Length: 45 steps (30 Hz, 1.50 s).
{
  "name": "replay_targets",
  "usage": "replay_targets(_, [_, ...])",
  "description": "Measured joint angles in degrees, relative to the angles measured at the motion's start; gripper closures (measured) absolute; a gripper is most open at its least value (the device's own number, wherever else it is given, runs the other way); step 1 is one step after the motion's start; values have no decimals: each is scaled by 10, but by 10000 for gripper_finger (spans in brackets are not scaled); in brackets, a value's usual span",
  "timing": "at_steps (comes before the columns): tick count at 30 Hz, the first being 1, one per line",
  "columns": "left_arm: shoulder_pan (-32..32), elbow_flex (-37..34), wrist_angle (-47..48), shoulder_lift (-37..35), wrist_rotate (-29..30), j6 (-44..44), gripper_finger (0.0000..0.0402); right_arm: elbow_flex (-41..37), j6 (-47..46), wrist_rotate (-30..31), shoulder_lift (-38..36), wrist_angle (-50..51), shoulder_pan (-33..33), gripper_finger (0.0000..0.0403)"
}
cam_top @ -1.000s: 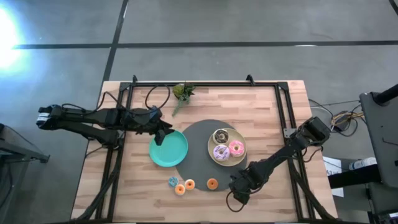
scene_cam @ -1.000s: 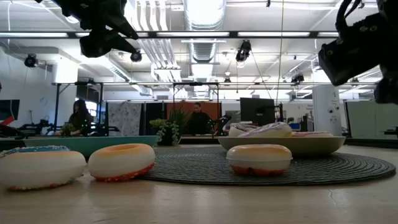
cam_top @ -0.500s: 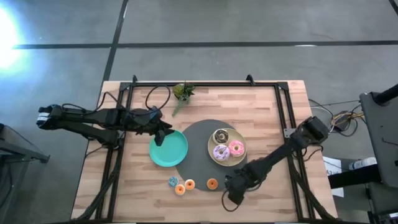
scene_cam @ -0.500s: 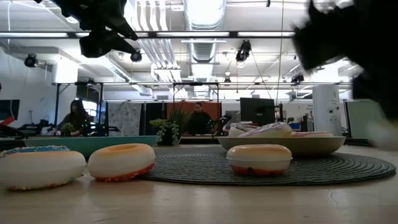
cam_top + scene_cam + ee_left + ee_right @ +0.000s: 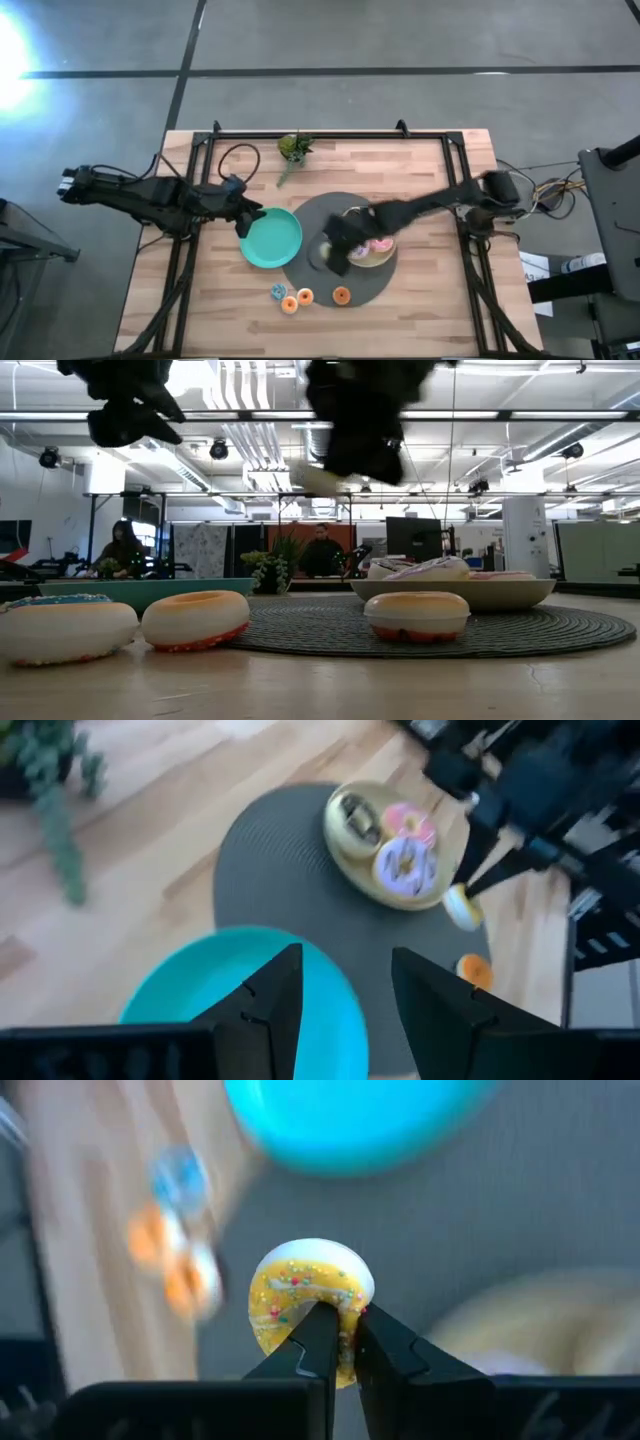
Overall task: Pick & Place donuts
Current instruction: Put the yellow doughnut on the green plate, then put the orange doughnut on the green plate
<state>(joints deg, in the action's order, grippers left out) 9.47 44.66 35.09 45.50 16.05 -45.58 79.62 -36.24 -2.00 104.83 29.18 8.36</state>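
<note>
My right gripper (image 5: 335,256) hangs over the dark round mat (image 5: 318,212), shut on a small yellow-iced donut (image 5: 310,1302), which also shows in the left wrist view as a pale donut (image 5: 462,908). It hovers just left of the pale-yellow plate (image 5: 372,262), where the pink donut (image 5: 381,244), the lilac one and the brown-and-white one lie. Small donuts, one blue (image 5: 278,292) and two orange (image 5: 341,295), rest on the wood near the mat's front edge, and a third orange one on the mat itself. My left gripper (image 5: 245,217) stands open over the teal plate's (image 5: 275,240) left rim. My right gripper pinches the yellow donut's ring at the side nearest the wrist (image 5: 340,1320) between its two fingers (image 5: 318,1342). The donut stands out beyond the fingertips, its iced face toward the camera, lifted clear above the mat.
A little green plant (image 5: 293,148) stands at the table's far edge. A black frame (image 5: 330,133) runs round the tabletop. Bare wood shows at the near right. People sit in the room beyond the table (image 5: 322,552).
My right gripper has swung from the table's near right, beside the orange donut, up and toward the left and far side over the mat, and now carries the yellow donut. My left gripper has drawn back a little toward the table's left edge.
</note>
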Motion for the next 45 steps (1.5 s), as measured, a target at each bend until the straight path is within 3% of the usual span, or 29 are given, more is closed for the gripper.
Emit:
replay_targets(7, [21, 0, 6, -3, 44, -13, 273, 167, 86, -71, 148, -35, -63, 383])
replay_targets(16, [42, 0, 10, -45, 55, -41, 273, 347, 148, -70, 287, 45, -63, 383])
replay_targets(23, [52, 0, 24, -77, 111, -44, 273, 429, 178, -69, 361, 127, -58, 377])
replay_targets(36, [52, 0, 64, -80, 121, -44, 273, 457, 244, 2, 352, 198, -52, 252])
replay_targets(45, [61, -11, 134, -78, 117, -79, 273, 456, 369, 11, 308, 289, -46, 210])
